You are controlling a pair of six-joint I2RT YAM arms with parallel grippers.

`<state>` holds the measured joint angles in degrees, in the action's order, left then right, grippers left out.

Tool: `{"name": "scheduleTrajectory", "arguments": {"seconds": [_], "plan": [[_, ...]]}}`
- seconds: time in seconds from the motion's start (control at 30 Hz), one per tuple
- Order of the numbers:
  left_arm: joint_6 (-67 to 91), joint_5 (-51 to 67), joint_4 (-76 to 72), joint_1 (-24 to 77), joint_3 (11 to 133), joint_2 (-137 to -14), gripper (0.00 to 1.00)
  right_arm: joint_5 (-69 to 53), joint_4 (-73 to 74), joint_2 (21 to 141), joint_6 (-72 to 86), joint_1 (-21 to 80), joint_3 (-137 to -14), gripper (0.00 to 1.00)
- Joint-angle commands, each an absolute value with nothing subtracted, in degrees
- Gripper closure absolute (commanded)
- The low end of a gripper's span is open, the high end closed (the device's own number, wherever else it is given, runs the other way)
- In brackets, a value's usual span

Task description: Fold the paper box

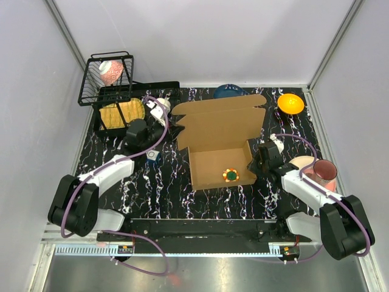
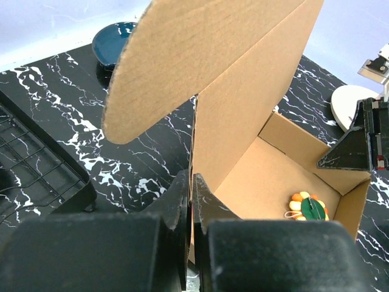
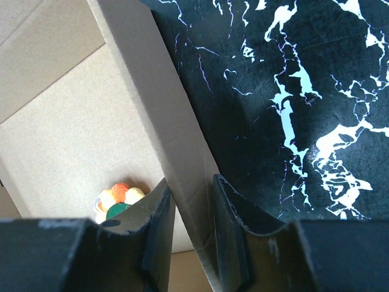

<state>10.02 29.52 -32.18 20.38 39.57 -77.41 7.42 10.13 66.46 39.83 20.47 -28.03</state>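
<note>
No writing, logo or label is readable anywhere. The box (image 1: 222, 140) is unprinted.
One box: brown corrugated cardboard, a rectangular open tray. Its lid panel and rounded flaps are raised at the far side. It sits between the two grippers on the table (image 1: 176, 194), which is black with white marble veining.
Left gripper (image 2: 193, 193): fingers pressed together on the thin edge of the box's raised lid panel. A rounded flap hangs just past and above the tips.
Right gripper (image 3: 191, 204): one finger inside, one outside, pinching the right wall.
One toy (image 2: 310, 207) lies on the box floor, orange petals round a green centre. It's just beside the right gripper's inner finger.
Beyond the left gripper there's one dark blue plate (image 2: 115, 42), round and glossy.
Left of that gripper is one black wire basket (image 1: 106, 76) holding something pink that I can't identify.
Near the left arm there's one small blue-and-white cube (image 1: 152, 156).
Beyond the right gripper sits one orange bowl (image 1: 290, 103), shiny.
In front of it, by the arm, there's one pink cup (image 1: 324, 173).
</note>
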Motion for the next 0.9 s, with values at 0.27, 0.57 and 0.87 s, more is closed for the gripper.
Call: {"name": "scheduleTrajectory", "arguments": {"seconds": [0.27,0.57,0.87], "plan": [[16.5,-7.8,-35.06,36.03,36.04,-74.0,1.0,5.01,5.01,66.79,43.94,20.83,-26.46,0.69],[29.18,-36.02,-28.66,43.24,37.26,-78.31,1.0,4.31,3.95,68.29,44.91,20.83,-26.37,0.68],[19.43,-34.55,-29.27,43.42,39.11,-79.81,1.0,5.71,16.07,56.53,39.4,20.74,-31.9,0.29]]}}
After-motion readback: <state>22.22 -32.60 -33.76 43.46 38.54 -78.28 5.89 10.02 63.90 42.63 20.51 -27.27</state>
